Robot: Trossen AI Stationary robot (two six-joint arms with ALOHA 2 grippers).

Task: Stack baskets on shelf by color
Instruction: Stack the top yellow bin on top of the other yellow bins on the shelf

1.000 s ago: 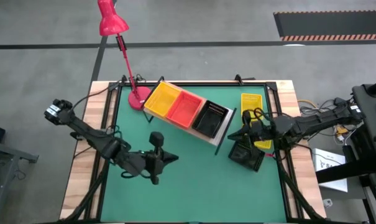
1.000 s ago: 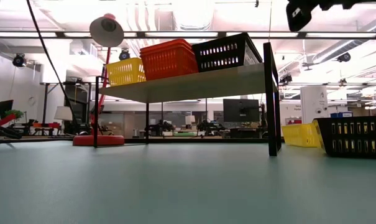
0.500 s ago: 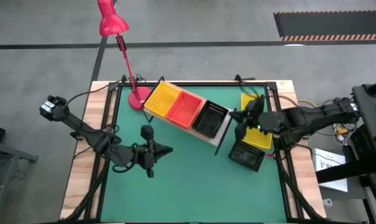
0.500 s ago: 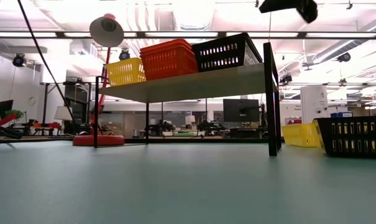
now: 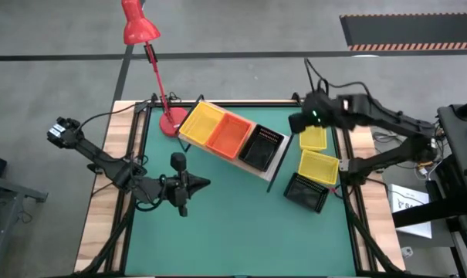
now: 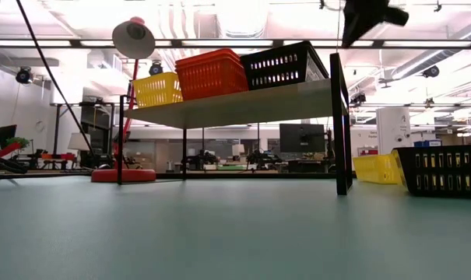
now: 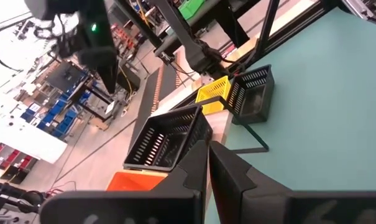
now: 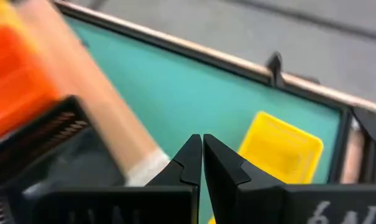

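Note:
The shelf stands slantwise at the table's far middle. It carries a yellow basket, an orange basket and a black basket side by side. Two more yellow baskets and a black basket sit on the mat near the right edge. My right gripper is shut, raised off the table beside the shelf's right end, holding nothing. In its wrist view it looks down on a yellow basket. My left gripper is shut and empty, left of middle.
A red desk lamp stands with its base at the shelf's far-left end. Black frame rails run along the table edges. Open green mat spreads across the near half. In the low view the shelf top stands well above the table.
My right gripper has risen from over the baskets at the right edge and swung toward the far edge, ending beside the shelf's right end. The yellow basket beneath it now shows whole. My left gripper has shifted slightly toward the far edge.

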